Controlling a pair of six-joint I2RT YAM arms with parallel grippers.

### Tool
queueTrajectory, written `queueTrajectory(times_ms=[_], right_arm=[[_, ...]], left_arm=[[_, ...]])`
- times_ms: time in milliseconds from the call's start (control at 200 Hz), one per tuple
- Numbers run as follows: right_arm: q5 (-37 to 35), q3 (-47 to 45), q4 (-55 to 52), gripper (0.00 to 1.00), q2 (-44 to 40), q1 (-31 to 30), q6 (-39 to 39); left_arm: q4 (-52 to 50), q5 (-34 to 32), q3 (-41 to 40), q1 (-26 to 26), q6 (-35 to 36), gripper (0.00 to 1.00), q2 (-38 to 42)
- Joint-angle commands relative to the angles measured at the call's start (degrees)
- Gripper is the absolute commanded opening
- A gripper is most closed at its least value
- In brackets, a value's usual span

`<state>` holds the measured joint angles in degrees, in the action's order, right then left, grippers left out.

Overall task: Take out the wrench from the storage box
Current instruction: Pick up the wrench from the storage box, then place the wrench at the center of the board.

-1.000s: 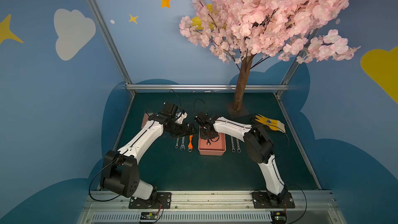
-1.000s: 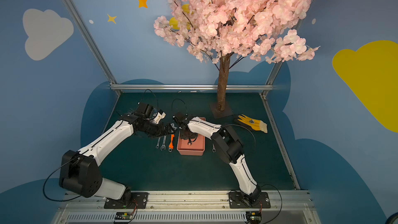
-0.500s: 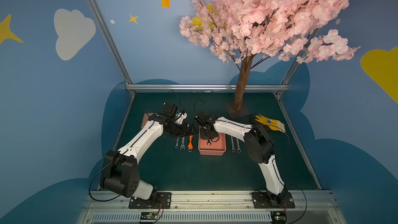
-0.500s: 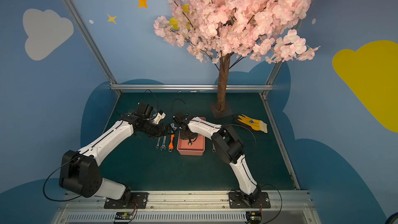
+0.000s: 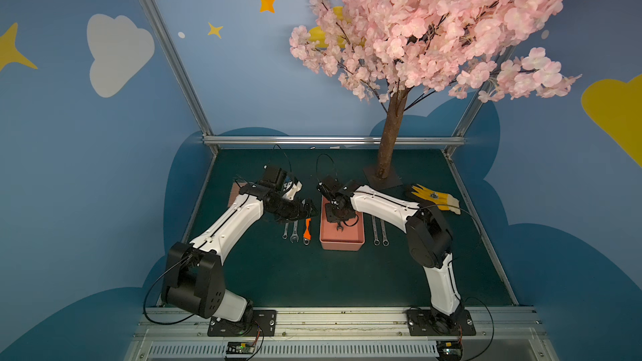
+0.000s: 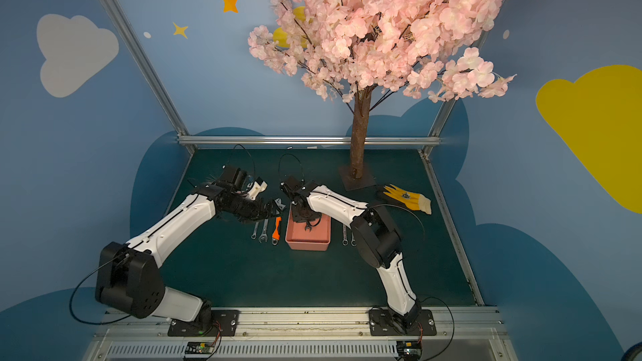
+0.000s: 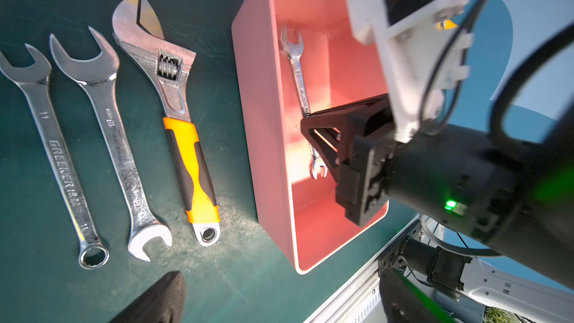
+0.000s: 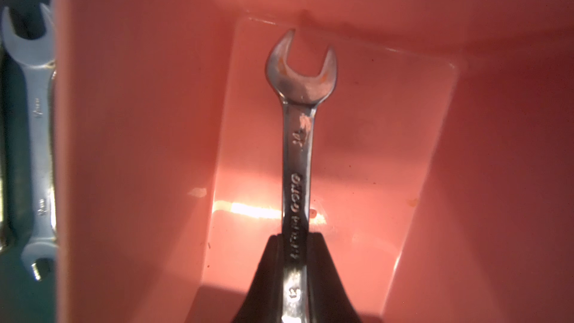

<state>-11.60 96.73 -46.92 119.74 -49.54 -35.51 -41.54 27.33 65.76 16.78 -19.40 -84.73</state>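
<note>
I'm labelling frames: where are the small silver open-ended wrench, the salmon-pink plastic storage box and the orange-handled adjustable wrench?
Small silver open-ended wrench (image 8: pixel 296 156): right wrist view, mid-shaft.
Salmon-pink plastic storage box (image 7: pixel 261 113): left wrist view, outer wall.
Orange-handled adjustable wrench (image 7: pixel 181 133): left wrist view, orange grip.

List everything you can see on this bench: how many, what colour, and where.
storage box: 1, salmon pink, middle of the mat
wrench: 1, silver, inside the box
silver wrenches: 2, on the mat, on the left arm's side of the box
adjustable wrench: 1, silver with an orange-black handle, between those and the box
slim wrenches: 2, silver, on the right arm's side of the box
glove: 1, yellow, far right
tree: 1, pink blossom, at the back
mat: 1, dark green
left gripper: black, open, over the left tools
right gripper: black, shut on the wrench
</note>
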Motion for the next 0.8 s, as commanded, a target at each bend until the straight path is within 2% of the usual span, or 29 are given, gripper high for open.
queueTrajectory(times_ms=[0,305,501,656,796], right_arm=[[-0.8,-0.3,-2.0,0.00,-2.1,-0.1,0.7],[-4.4,1.7,-5.3,0.00,-6.4,0.0,2.4],[-6.0,0.9,-9.0,0.00,-10.5,0.7,2.1],[-6.8,-2.5,-9.9,0.00,-15.3,3.1,2.9],[-6.5,-10.9,-8.4,0.00,-21.2,7.2,4.4]], left_arm=[[-0.7,0.8,-0.1,-0.2,0.7,1.00,0.6],[-0.7,1.5,1.4,0.1,0.3,1.00,-0.2],[1.3,2.4,4.3,3.2,-2.1,1.00,-1.3],[2.5,2.5,7.5,6.0,-3.1,1.00,-3.3],[3.5,2.0,9.2,8.1,-4.0,1.00,-5.5]])
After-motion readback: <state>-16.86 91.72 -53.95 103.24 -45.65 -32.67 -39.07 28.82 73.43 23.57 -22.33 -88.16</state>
